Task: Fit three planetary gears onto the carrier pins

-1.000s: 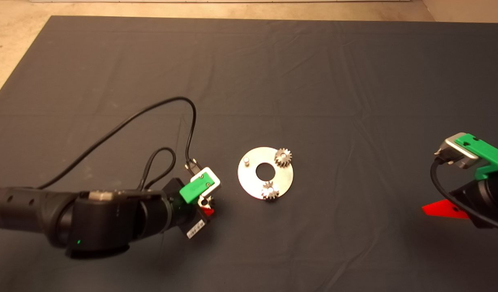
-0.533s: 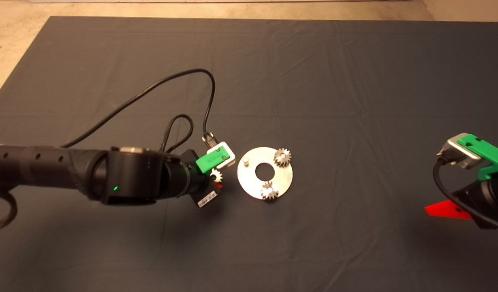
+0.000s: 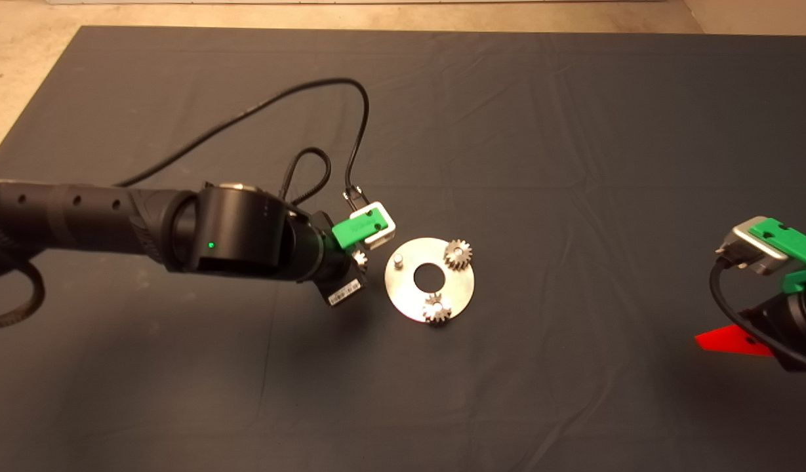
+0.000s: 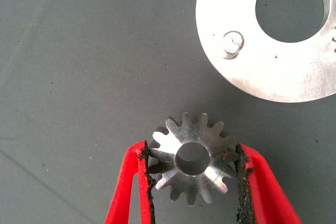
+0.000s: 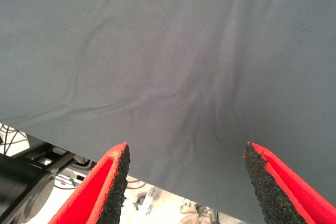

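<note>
A shiny round disc (image 3: 465,285) with a large centre hole lies mid-mat. Two planetary gears (image 3: 458,254) (image 3: 436,308) sit on its carrier pins, and one bare pin (image 3: 398,261) stands at the disc's left side. My left gripper (image 3: 358,259) hovers just left of the disc, shut on a third planetary gear (image 4: 191,158) held flat between its pads. In the left wrist view the bare pin (image 4: 232,42) and the disc (image 4: 294,72) lie a short way beyond the held gear. My right gripper (image 5: 184,169) waits open over the mat's lower right edge.
A black cable (image 3: 258,118) loops above the left arm over the mat. The dark mat (image 3: 573,164) is wrinkled around the disc. Bare floor shows past the mat's far and left edges.
My left gripper has carried the gear up and toward the mat's far side, and slightly right, to just beside the bare pin. The right arm has barely shifted.
</note>
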### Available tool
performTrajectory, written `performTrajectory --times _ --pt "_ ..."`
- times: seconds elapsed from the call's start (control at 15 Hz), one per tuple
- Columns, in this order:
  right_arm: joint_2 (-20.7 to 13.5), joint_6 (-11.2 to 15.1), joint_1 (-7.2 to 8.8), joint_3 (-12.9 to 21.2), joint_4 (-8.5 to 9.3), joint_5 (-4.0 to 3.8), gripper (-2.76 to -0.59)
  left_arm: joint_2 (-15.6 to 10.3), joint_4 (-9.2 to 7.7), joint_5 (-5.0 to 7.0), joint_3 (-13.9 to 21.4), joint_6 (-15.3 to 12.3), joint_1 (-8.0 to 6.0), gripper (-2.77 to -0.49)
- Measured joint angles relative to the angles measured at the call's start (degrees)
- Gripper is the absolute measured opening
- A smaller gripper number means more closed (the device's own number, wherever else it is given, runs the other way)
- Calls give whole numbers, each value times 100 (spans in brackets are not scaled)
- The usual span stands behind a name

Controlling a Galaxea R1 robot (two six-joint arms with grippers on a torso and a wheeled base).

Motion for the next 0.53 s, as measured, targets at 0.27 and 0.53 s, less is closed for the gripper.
performTrajectory --times 0.27,0.53 --pt "-3 -87 2 0 4 3 -175 409 -155 -90 -130 -16 15 -262" --pt "-12 -104 2 0 47 19 -175 524 -163 -40 -213 -147 20 -262"
